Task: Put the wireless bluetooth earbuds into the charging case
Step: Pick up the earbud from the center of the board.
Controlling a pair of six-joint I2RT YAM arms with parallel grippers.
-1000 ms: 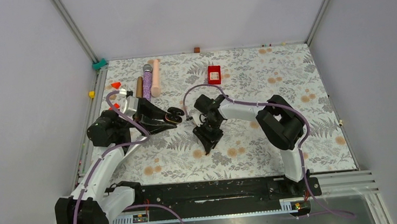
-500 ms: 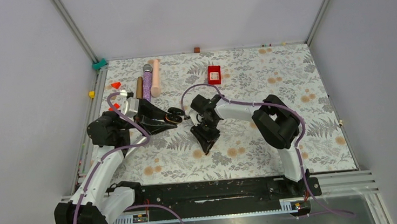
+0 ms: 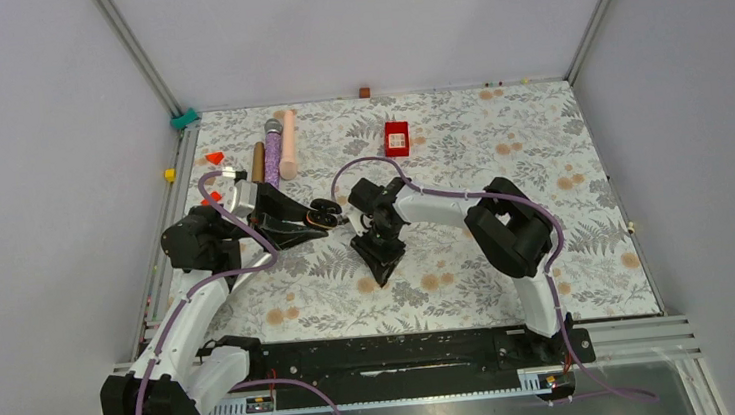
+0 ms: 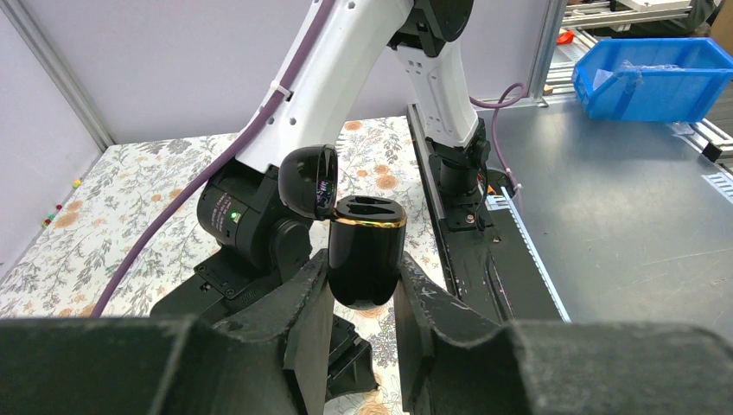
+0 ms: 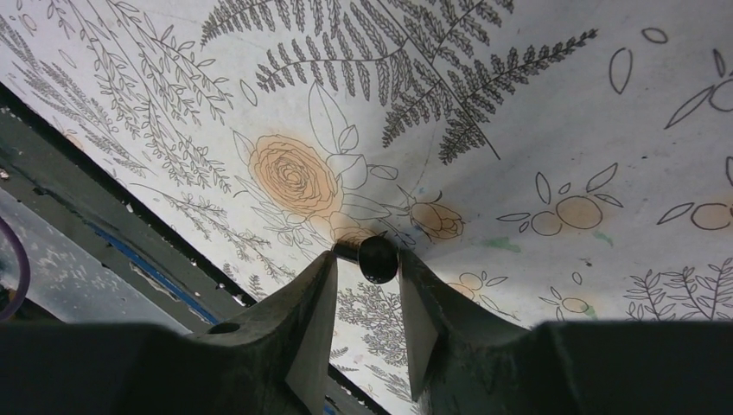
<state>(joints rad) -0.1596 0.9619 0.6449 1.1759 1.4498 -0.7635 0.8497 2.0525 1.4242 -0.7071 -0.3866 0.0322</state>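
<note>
Picking up the earbud is the step in hand, as we judge it: only the case is held up, and the two parts have not met. The left gripper [image 4: 363, 290] has its jaws drawn narrow around the body of the charging case [image 4: 366, 251]. The case is a black pebble with a gold rim, held upright with its lid [image 4: 309, 181] swung open to the left. The right gripper [image 5: 367, 264] is closing on one black earbud [image 5: 378, 257] with the very tips of its fingers, jaws still partly open, on the flowered table [image 5: 536, 112].

We think the move after the pick-up needs the right wrist to turn so the earbud faces the case mouth. The arm would then carry it over a well, lower it in the matching orientation, and only then let the jaws part. The hold is not yet made, so the bud could twist or slip on the way.

The top view gives us the layout. The case [image 3: 325, 211] sits left of centre at the left gripper's [image 3: 318, 220] tip. The right gripper [image 3: 381, 267] is just right of it and nearer, its fingers pointing toward the near edge, away from the case. The earbud is too small to find there.

The left wrist view shows the open lid and the recess. The recess is too dark for us to say whether a well is filled. Only the right wrist view shows the earbud, and it shows no case. We see no other earbuds in any view.
</note>
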